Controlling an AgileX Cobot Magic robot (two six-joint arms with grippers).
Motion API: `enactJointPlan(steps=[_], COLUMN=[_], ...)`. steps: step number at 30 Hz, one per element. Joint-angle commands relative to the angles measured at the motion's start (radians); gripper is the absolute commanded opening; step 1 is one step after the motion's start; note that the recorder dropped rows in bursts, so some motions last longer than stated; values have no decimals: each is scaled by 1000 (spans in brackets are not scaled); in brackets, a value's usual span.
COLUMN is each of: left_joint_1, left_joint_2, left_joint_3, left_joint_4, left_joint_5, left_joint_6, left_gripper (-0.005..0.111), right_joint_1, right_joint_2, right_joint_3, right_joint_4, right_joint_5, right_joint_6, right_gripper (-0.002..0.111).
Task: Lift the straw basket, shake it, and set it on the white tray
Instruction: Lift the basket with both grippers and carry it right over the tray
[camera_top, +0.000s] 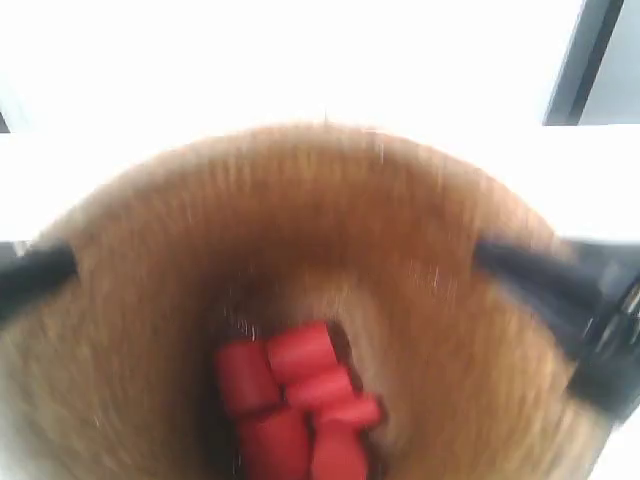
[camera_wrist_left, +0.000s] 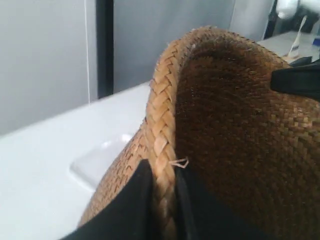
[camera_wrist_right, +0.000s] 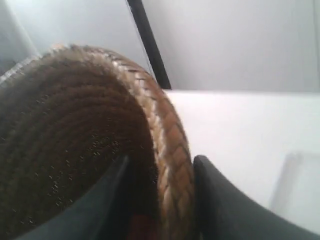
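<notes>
The straw basket (camera_top: 330, 240) is held up close to the exterior camera, blurred and filling most of that view, with its mouth toward the camera. Several red cylinders (camera_top: 300, 400) lie inside it. My left gripper (camera_wrist_left: 162, 167) is shut on the basket's braided rim (camera_wrist_left: 160, 115), one black finger outside the wall and one inside. My right gripper (camera_wrist_right: 162, 160) straddles the opposite rim (camera_wrist_right: 172, 145) the same way and grips it. In the exterior view, dark fingers reach onto the rim at the left (camera_top: 60, 265) and at the right (camera_top: 500, 260). The white tray (camera_wrist_left: 97, 162) lies on the tabletop below the basket.
The white tabletop (camera_wrist_left: 35, 170) stretches below and past the basket. A grey wall with a dark vertical post (camera_wrist_left: 104, 45) stands behind it. A translucent tray edge (camera_wrist_right: 295, 185) shows beside my right gripper's outer finger.
</notes>
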Motion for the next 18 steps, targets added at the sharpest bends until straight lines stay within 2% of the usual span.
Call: enactJointPlan(steps=[1,2,3,4,5,6,8,10,11,14,16,17,18], left_joint_1=[1,1,1,1,1,1,1,1,1,1,1,1,1], left_joint_2=[-52,-52,-46,-35,-28,-23,-23,-23,-23,-6,21,34,38], left_joint_3=[-214,-173,-91,-5,11,-16,-124,-221,-225,-64,44,64,60], left_joint_4=[142,278,298,242,140,61,17,70,103,82,-94,-216,-248], left_joint_5=[157,160,117,-15,-101,-100,6,83,96,4,-107,-131,-122], left_joint_6=[-224,-358,-388,-341,-264,-174,-119,-136,-165,-153,17,140,231], left_gripper=[0,0,0,0,0,0,0,0,0,0,0,0,0], right_joint_1=[-4,-4,-4,-4,-4,-4,17,48,70,92,93,93,93], right_joint_2=[15,62,122,205,258,277,274,245,226,267,330,343,345], right_joint_3=[-125,-50,10,51,36,-10,-128,-245,-266,-155,-83,-83,-105], right_joint_4=[-167,-172,-101,76,247,289,149,-120,-286,-349,-326,-326,-328], right_joint_5=[-71,-91,-93,-93,-120,-167,-185,-114,-52,46,91,126,137], right_joint_6=[185,221,167,-19,-194,-274,-164,65,225,329,315,306,294], right_gripper=[0,0,0,0,0,0,0,0,0,0,0,0,0])
